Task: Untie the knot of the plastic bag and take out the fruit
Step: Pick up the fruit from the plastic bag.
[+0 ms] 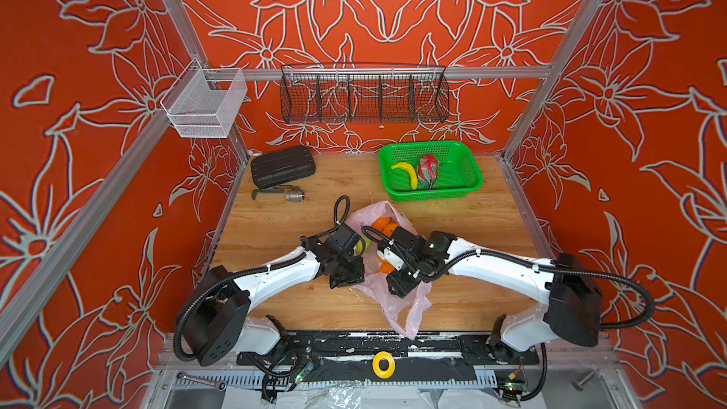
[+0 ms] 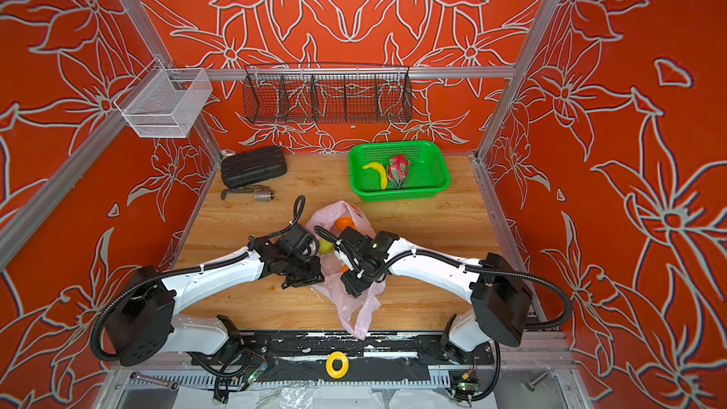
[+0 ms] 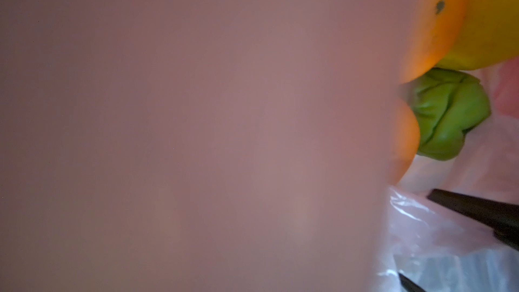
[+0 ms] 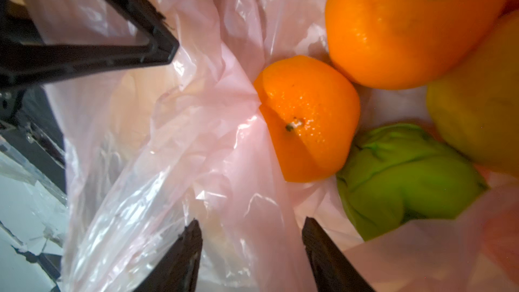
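Lying open, crinkly pink plastic bag (image 4: 196, 136) w/ oranges (image 4: 309, 119) inside; right gripper (image 4: 251, 224) apart, left gripper (image 1: 350, 275) can't tell.

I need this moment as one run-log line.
plastic bag: open | oranges: inside | dragon fruit: in green basket | right pincer: open | left pincer: unclear

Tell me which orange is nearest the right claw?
The smaller orange, partly under the plastic bag, just ahead of the right gripper; the bigger orange lies farther off.
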Available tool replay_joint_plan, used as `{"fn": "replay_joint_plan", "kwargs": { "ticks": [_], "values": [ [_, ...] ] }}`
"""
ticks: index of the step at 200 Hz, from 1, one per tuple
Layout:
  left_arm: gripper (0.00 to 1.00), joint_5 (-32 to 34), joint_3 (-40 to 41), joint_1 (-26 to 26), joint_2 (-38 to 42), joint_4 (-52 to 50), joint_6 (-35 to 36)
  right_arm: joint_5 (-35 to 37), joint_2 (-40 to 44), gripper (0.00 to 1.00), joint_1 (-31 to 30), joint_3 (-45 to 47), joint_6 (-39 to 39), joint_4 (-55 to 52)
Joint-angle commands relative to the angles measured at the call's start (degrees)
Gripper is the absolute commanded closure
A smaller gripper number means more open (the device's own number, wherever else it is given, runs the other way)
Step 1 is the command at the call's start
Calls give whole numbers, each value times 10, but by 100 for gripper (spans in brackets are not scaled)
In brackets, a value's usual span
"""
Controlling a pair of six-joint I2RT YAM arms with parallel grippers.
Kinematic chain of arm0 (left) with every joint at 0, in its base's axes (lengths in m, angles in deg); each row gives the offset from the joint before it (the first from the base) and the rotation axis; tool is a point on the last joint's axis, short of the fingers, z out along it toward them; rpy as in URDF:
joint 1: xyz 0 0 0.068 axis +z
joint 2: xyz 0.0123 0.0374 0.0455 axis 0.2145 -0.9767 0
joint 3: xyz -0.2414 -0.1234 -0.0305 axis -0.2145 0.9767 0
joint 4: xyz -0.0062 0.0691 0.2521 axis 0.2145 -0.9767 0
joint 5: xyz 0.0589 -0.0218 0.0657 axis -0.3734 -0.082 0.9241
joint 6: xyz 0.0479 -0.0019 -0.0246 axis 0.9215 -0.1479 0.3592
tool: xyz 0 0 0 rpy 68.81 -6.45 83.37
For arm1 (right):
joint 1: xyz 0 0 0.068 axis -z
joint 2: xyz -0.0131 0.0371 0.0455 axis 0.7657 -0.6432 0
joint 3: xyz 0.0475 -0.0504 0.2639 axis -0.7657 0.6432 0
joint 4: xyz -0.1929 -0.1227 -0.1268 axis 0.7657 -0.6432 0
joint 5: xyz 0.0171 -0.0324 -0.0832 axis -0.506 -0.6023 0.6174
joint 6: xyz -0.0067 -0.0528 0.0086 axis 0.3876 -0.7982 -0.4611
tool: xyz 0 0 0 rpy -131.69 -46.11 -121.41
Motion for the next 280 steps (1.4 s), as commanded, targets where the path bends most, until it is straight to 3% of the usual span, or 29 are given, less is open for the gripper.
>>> {"fn": "replay_joint_plan", "kwargs": {
  "ticks": [1, 36, 103, 156, 191, 227, 280],
  "values": [
    [79, 27, 6, -2, 20, 0, 5, 80, 33, 33, -3, -24, 27, 31],
    [79, 28, 8, -2, 29, 0, 3, 171, 25, 28, -1, -30, 89, 88],
    [79, 29, 13, -2, 36, 12, 7, 250, -87, 23, 0, -73, 154, 99],
    [79, 24, 21, -2, 34, 26, 10, 267, -155, 11, 7, -80, 129, 138],
    [79, 32, 20, -1, 35, 21, 16, 249, -192, 9, 15, -86, 120, 152],
    [79, 30, 14, -2, 31, 20, 19, 218, -220, 12, 17, -99, 114, 166],
    [80, 29, 12, -2, 28, 20, 21, 214, -232, 29, 30, -96, 113, 186]
  ]
}}
